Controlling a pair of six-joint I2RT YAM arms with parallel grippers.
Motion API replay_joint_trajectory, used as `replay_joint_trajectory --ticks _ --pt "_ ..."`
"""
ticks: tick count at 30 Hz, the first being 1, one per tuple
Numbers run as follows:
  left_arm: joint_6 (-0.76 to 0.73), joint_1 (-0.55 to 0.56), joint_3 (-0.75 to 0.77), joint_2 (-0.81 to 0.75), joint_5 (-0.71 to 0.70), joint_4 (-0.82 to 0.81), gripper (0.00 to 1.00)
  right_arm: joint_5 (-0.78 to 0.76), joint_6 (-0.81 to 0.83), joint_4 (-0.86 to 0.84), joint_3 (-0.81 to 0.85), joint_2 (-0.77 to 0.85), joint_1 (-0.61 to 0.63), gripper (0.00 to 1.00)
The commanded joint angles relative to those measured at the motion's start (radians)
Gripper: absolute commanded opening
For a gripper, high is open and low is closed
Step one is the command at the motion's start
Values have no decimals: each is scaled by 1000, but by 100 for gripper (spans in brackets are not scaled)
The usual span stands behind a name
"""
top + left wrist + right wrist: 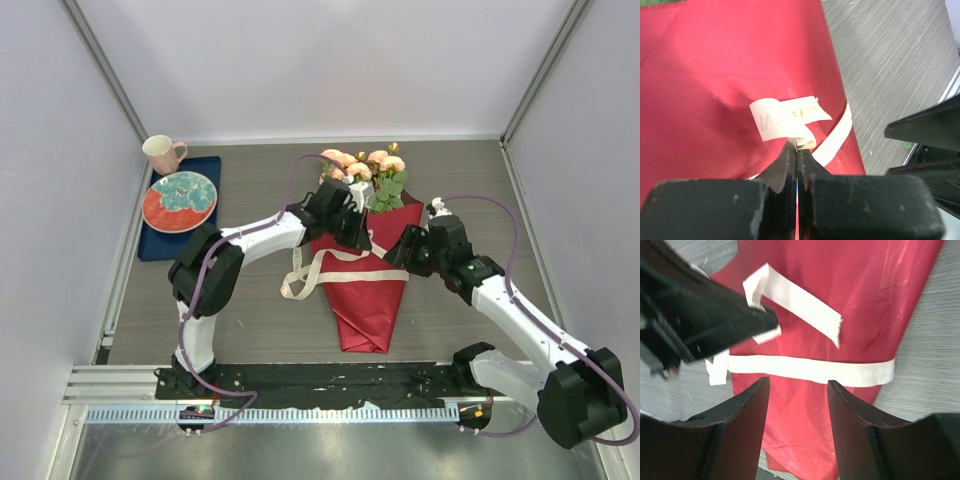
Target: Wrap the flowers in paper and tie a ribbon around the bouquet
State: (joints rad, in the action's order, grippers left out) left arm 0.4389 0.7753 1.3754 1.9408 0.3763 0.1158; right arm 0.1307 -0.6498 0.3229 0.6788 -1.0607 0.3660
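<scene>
One mug (162,153), plate (180,200), tray (165,246) near bouquet (360,300)

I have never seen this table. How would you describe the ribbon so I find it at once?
Start at the red paper cone in the middle of the table, pink roses at its far end. A flat cream-white strip, the ribbon, crosses the cone's middle and loops off its left side. It is the only pale, floppy band there.

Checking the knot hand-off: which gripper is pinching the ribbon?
The left gripper: its jaws are shut on a curl of the ribbon over the paper. The right gripper has its jaws apart, holding nothing.
</scene>
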Motion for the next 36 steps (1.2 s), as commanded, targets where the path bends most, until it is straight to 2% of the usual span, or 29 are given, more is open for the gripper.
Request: replay_joint_trajectory --ticks 1,5,6,12,19,25,28,36 --pt "32 -22 99 59 164 134 0 -86 141 -4 -38 30 39 56" --pt "87 -25 123 102 228 124 0 -264 128 22 19 -41 146 56" --pt "104 -24 123 107 236 119 0 -354 128 30 33 -82 209 56" --pt "135 -27 132 138 266 107 0 -572 145 62 84 -220 309 57" --pt "158 -30 137 156 265 96 0 -644 167 -19 70 -277 378 56" --pt "159 -42 129 150 234 105 0 -641 173 -64 61 -327 383 54" --pt "159 -48 139 149 231 110 0 -655 167 -62 57 -340 383 49" --pt "185 -48 172 175 248 93 0 -640 168 -51 54 -291 387 18"
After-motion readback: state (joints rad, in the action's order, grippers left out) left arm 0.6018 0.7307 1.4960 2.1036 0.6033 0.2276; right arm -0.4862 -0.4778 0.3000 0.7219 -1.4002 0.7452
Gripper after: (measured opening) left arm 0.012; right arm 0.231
